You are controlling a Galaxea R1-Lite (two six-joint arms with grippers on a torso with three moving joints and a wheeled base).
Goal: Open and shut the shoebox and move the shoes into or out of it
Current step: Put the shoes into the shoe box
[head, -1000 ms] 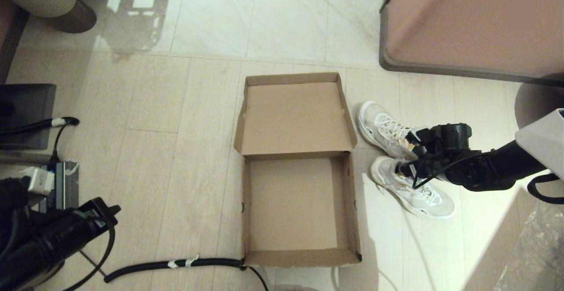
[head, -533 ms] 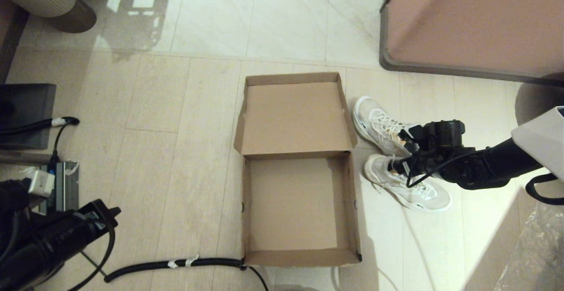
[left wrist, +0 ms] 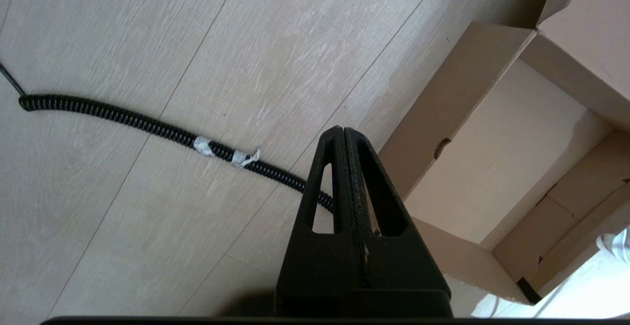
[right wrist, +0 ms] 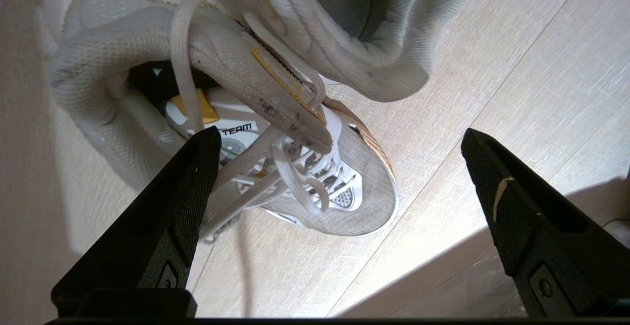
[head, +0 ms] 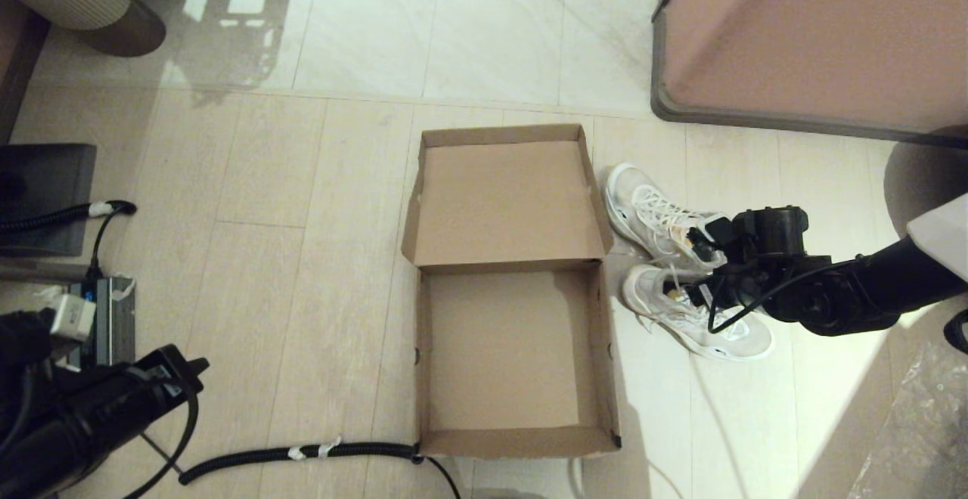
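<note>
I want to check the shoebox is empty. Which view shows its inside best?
The head view: the shoebox lies open, its whole floor bare. The left wrist view shows only part of the inside; the right wrist view shows none.

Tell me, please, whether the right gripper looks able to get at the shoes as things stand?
Probably yes. The right gripper hangs open directly over the shoes, which sit on the floor beside the shoebox, with nothing between them.

The shoebox (head: 503,355) is matt brown cardboard. The shoes (head: 681,272) are off-white woven mesh with cloth laces and scuffed tongues. The floor (head: 302,219) looks wood-grained, glossier farther off. The fingers (right wrist: 172,216) are black, knurled plastic.
</note>
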